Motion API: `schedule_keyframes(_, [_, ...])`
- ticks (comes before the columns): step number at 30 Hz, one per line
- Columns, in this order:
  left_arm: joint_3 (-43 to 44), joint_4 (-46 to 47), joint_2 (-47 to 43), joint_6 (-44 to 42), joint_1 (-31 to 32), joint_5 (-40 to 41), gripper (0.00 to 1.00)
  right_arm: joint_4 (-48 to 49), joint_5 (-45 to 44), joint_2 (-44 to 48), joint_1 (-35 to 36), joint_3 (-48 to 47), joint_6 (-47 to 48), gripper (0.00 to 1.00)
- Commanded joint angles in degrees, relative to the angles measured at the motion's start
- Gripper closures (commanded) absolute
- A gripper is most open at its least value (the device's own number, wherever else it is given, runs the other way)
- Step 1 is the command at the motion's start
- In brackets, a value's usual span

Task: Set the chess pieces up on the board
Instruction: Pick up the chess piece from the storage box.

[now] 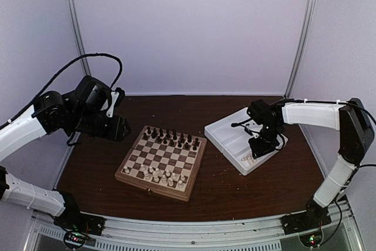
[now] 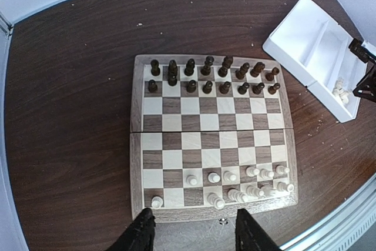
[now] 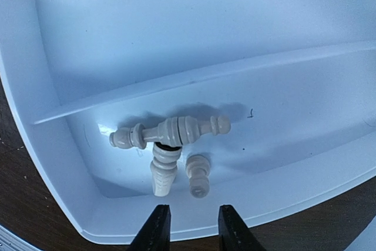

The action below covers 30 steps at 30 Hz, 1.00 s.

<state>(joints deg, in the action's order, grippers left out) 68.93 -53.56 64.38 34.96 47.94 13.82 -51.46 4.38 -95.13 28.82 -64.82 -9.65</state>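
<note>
Chess pieces (image 3: 170, 136) not yet placed lie in the lower middle of the right wrist view, four cream figures on their sides in the near compartment of the white tray (image 3: 176, 27). Two lie base to base crosswise over the top of a third, and a short one sits just beside them. More cream figures (image 2: 235, 183) stand or lean in the bottom two rows of the board (image 2: 136, 145), mostly toward its lower right, and the dark pieces (image 2: 205, 77) fill the top two rows. They look light, rigid and smoothly turned, so they will probably roll or squirt out of a loose pinch. The thick base at a piece's end, taken across the long axis, seems the safest hold. The short loose one looks easier to lift than the stacked three (lifting the lower one would tip the upper two). The right fingers (image 3: 155, 230) hover at the tray's near rim, apart with nothing between them. The left fingers (image 2: 138, 236) hang over the board's bottom edge, also apart and empty. The tray floor is glossy and its walls and divider crowd the approach. The table (image 1: 235, 192) is dark wood grain, enclosed by pale walls with metal posts.
</note>
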Motion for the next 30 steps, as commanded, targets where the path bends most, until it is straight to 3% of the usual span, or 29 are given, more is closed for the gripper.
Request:
schedule_keyframes(1, [-0.5,2.2,-0.1,-0.7,-0.4,1.0,0.53,0.5,1.3,-2.2,-0.5,-1.6,1.2,0.68])
schedule_keyframes(9, [-0.8,2.2,0.2,-0.9,-0.4,1.5,0.52,2.1,1.5,-5.3,-0.8,-2.1,1.2,0.72])
schedule_keyframes(17, [-0.6,2.2,0.5,-1.4,-0.4,1.3,0.52,2.3,1.0,-6.1,-1.3,-2.7,1.4,0.84])
schedule_keyframes(21, [-0.4,2.1,0.8,-1.4,-0.4,1.0,0.52,1.6,0.3,-4.8,-1.3,-3.3,1.6,0.90])
schedule_keyframes(30, [-0.1,2.1,0.7,-1.4,-0.4,0.7,0.52,-2.2,3.3,1.1,-0.7,-5.6,3.9,0.92])
